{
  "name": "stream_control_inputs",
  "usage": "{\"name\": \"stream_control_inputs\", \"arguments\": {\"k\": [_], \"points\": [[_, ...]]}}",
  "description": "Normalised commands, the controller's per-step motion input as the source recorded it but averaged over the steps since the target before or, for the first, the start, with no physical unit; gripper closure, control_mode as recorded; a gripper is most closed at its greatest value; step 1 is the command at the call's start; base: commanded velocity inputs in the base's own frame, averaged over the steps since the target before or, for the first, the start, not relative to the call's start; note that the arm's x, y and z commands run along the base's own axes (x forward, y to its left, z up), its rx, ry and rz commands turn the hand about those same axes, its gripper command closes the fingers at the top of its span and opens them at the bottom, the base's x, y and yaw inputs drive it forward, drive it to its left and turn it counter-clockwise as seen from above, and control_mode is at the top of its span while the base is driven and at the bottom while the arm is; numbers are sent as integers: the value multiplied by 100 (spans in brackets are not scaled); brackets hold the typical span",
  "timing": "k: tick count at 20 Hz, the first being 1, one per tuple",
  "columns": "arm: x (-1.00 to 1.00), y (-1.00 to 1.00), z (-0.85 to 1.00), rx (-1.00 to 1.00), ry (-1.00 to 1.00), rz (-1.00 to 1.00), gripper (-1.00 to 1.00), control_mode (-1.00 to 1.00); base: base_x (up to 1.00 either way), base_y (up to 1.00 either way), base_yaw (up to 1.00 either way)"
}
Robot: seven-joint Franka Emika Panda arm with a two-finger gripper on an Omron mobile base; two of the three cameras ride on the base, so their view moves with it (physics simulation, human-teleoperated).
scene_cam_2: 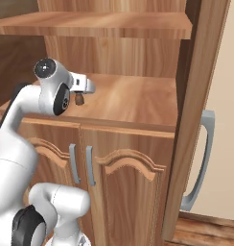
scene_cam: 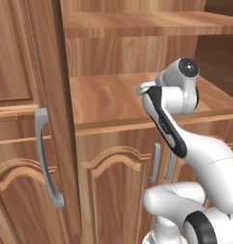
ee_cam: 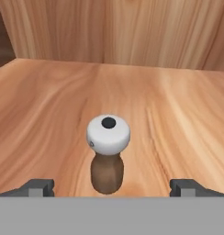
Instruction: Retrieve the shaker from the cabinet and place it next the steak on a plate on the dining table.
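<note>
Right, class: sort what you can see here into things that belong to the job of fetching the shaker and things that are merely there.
Part of the job:
- shaker, upright on the shelf
- cabinet, whose shelf holds it
- gripper, open, a fingertip either side of the shaker

Merely there:
- arched lower doors, shut
- grey bar handles
- open upper door

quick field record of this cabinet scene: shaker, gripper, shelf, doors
shaker: upright on the cabinet's plank shelf, pale rounded top, brown body
gripper: open, a fingertip on either side of the shaker, not touching it
shelf: bare wood around the shaker
lower doors: closed, grey bar handles
task stage: shaker not yet grasped
</note>
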Motion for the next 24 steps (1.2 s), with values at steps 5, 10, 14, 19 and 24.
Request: {"name": "stream_control_inputs", "arguments": {"k": [5,10,14,19,24], "points": [[14,0,-8,0,0,0,-100,-100,0,0,0],[15,0,-11,0,0,0,-100,-100,0,0,0],[19,0,-7,0,0,0,-100,-100,0,0,0],[16,0,-7,0,0,0,-100,-100,0,0,0],[7,0,-13,0,0,0,-100,-100,0,0,0]]}}
